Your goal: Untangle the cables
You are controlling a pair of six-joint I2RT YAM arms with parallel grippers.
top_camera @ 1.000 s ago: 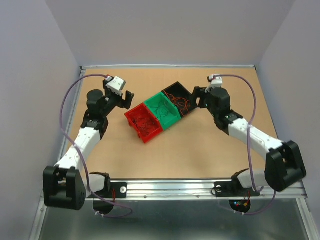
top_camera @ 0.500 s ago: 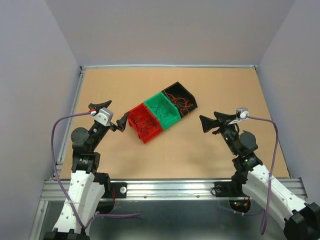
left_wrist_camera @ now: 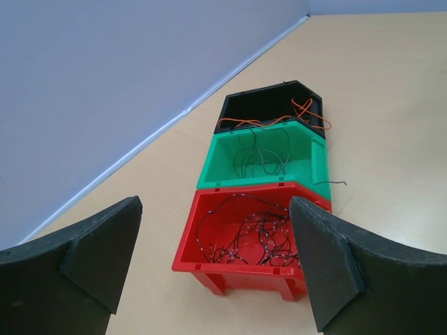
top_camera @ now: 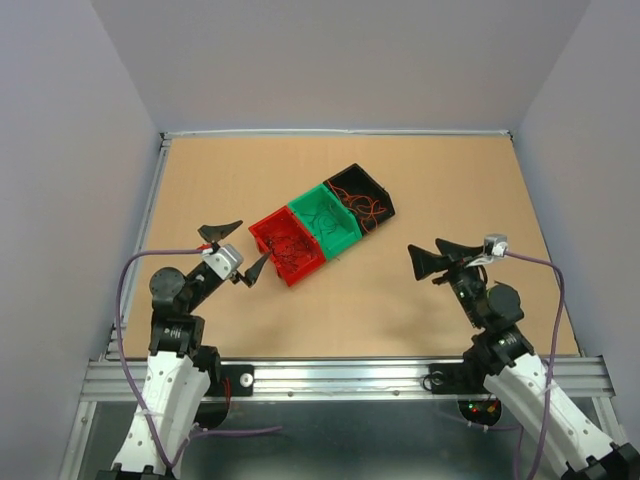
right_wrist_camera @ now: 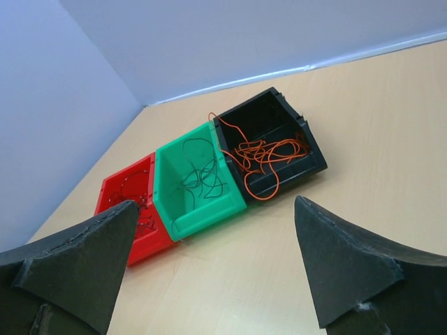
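Observation:
Three bins stand in a diagonal row. Dark speckled cables (left_wrist_camera: 258, 234) lie tangled in the red bin (top_camera: 305, 275). Thin dark cables (right_wrist_camera: 199, 174) sit in the green bin (top_camera: 340, 247). Orange cables (right_wrist_camera: 265, 153) fill the black bin (top_camera: 352, 172), and one loop hangs over its front wall. My left gripper (top_camera: 254, 239) hovers open just left of the red bin, touching nothing. My right gripper (top_camera: 424, 246) is open above bare table, well to the right of the bins. In the wrist views, the left gripper (left_wrist_camera: 216, 209) frames the red bin (left_wrist_camera: 237, 269) and the right gripper (right_wrist_camera: 215, 206) faces the green bin (right_wrist_camera: 209, 213).
One short loose wire (left_wrist_camera: 332, 183) lies on the table beside the green bin. Grey walls close the table at the back and both sides. A metal rail (top_camera: 340, 375) runs along the near edge between the arm bases. Purple arm cables loop out beside each arm.
Both arms have drawn back from the ends of the bin row toward the near edge. Both grippers have opened wider. The bins have stayed in place.

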